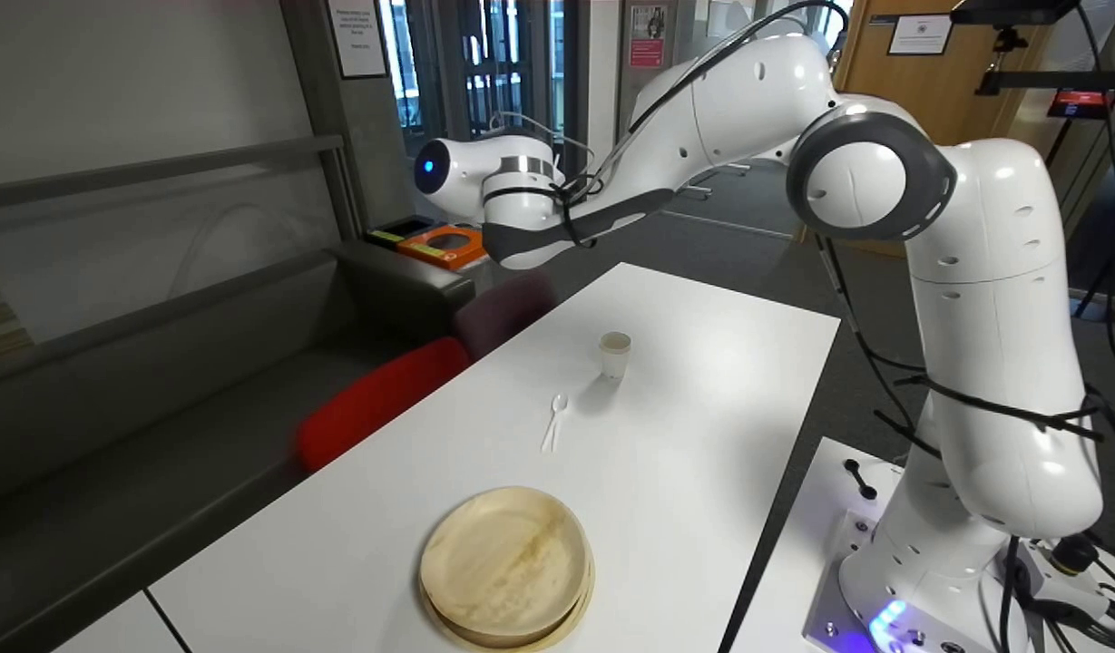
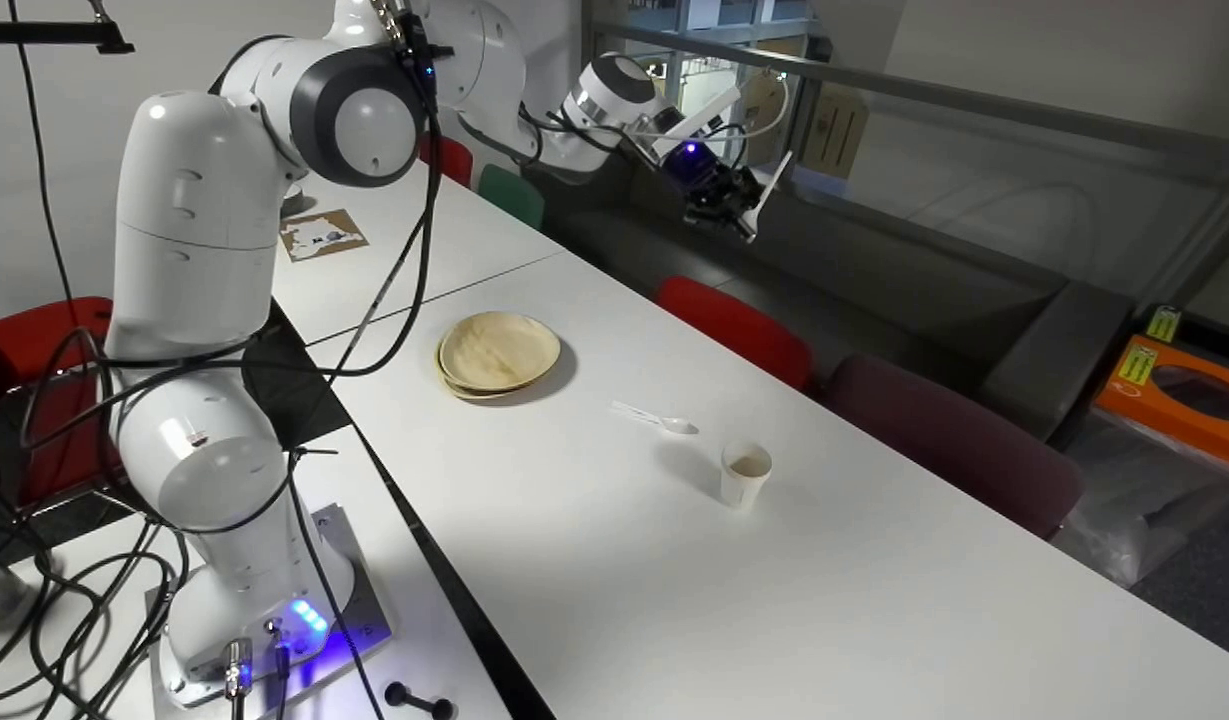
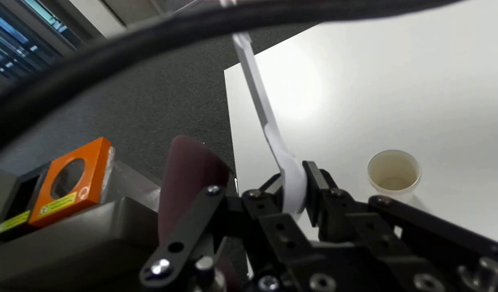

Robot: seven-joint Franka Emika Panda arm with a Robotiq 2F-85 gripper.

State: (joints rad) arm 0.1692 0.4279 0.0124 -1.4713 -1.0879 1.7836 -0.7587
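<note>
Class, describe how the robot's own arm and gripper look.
The arm is glossy white with rounded segments, dark grey joint rings, black cables and blue lights at its base. The gripper is black, with flat linkages, round holes and silver bolts.

White table [image 2: 874,600] | tan plates [image 2: 499,350], stacked | white cup [image 2: 741,490], upright | white spoon [image 2: 676,425] lying between them

Dark sofa [image 1: 194,408] along a grey wall [image 1: 140,82]; red chairs [image 2: 734,330]; carpeted floor [image 3: 163,93]

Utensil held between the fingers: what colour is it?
The utensil is white; it shows best in the wrist view.
</note>
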